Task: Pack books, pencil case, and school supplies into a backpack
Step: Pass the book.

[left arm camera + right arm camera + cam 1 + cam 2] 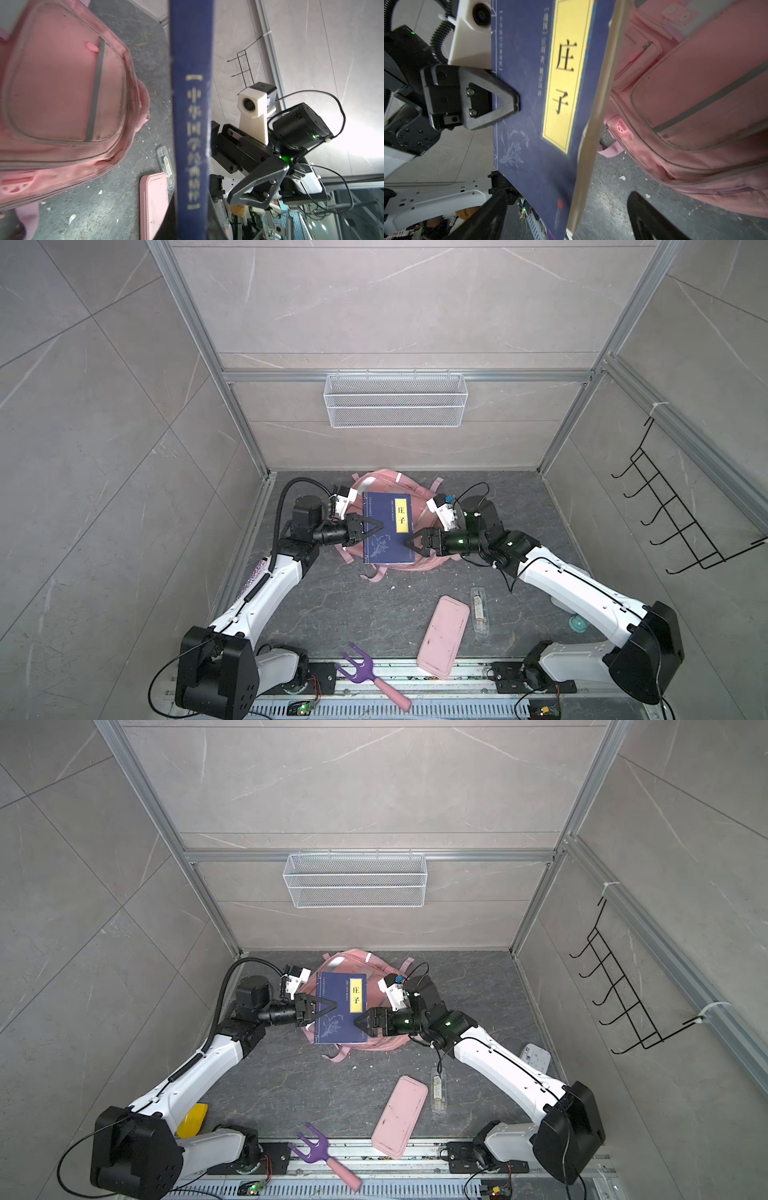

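Left end effector (379,526) pinching book (384,510) edge, book above backpack (382,483)

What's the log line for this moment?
left gripper: shut on book | right gripper: open, astride book edge | book: over backpack

The book (387,526), gripped by the left hand (376,528), hangs over the backpack (376,481) and blocks access from above. The right hand (411,544), spread wide, flanks its opposite edge. Bare counter (324,605) before the backpack is passable. Nearer the robot, a pink case (444,635), a clear packet (480,610) just beside it and a fork (365,672) obstruct.
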Robot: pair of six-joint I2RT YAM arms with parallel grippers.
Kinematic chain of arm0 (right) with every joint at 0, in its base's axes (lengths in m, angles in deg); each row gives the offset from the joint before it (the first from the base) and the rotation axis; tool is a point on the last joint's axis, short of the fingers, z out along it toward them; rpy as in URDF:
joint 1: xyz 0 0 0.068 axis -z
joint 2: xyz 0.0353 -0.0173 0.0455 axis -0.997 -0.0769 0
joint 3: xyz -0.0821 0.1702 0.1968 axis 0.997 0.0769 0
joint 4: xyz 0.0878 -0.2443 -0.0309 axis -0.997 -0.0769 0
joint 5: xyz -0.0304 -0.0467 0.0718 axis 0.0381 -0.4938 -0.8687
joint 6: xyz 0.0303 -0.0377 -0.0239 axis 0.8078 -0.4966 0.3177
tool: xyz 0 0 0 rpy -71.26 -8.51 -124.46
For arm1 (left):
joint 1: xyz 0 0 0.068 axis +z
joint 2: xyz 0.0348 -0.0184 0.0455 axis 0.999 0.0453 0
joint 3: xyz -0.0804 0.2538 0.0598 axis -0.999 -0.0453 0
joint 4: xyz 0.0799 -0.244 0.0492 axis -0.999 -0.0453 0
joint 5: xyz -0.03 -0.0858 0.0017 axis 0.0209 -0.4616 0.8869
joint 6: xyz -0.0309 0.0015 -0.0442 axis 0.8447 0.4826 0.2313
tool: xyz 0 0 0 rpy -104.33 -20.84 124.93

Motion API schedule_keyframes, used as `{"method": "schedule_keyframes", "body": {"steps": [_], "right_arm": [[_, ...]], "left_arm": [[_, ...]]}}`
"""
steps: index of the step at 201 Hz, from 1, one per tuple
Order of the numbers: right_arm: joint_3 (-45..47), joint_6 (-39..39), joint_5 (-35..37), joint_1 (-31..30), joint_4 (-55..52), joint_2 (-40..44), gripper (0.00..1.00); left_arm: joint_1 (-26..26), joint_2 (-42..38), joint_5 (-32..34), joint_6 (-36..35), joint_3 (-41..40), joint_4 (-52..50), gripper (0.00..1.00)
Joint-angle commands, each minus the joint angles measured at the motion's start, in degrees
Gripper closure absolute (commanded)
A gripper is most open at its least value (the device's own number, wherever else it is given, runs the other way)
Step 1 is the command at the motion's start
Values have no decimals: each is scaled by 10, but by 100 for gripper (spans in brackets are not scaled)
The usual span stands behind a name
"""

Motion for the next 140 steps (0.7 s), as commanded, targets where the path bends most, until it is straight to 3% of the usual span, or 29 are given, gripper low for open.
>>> {"method": "schedule_keyframes", "body": {"steps": [1, 67, 112, 140], "right_arm": [[22, 34, -62, 18, 72, 5, 8], [82, 110, -146, 64, 190, -5, 8], [135, 258, -258, 72, 448, -40, 12], [142, 276, -270, 72, 476, -34, 25]], "left_arm": [[-30, 11, -79, 23, 5, 88, 100], [-65, 17, -79, 120, -32, 272, 100], [-81, 31, -77, 96, -28, 247, 100], [-80, 39, -55, 66, -26, 200, 100]]}}
